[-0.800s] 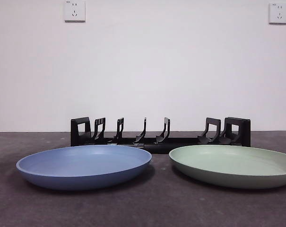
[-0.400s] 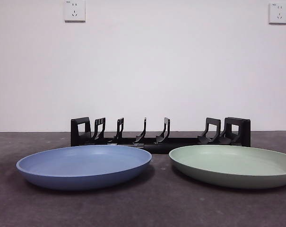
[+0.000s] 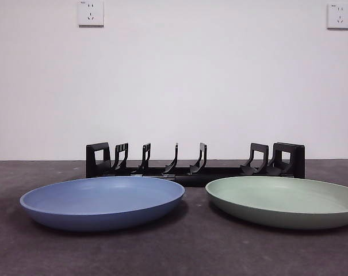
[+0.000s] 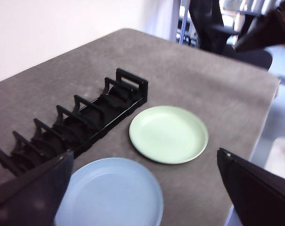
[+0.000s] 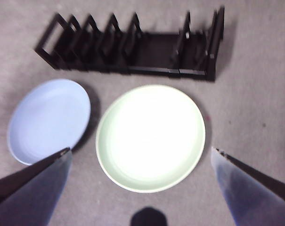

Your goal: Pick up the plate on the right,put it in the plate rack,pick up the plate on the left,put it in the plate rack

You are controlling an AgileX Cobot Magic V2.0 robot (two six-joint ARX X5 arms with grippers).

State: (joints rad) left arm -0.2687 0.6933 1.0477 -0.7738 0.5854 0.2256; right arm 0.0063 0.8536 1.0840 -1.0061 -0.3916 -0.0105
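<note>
A dark grey felt-like table meets a plain white wall carrying two sockets, one at left, another at right. Two plates lie flat on the table: the blue plate left, the green plate right, apart. One black plate rack stands empty just behind them. The left gripper and the right gripper both hang high above, jaws spread wide, holding nothing
</note>
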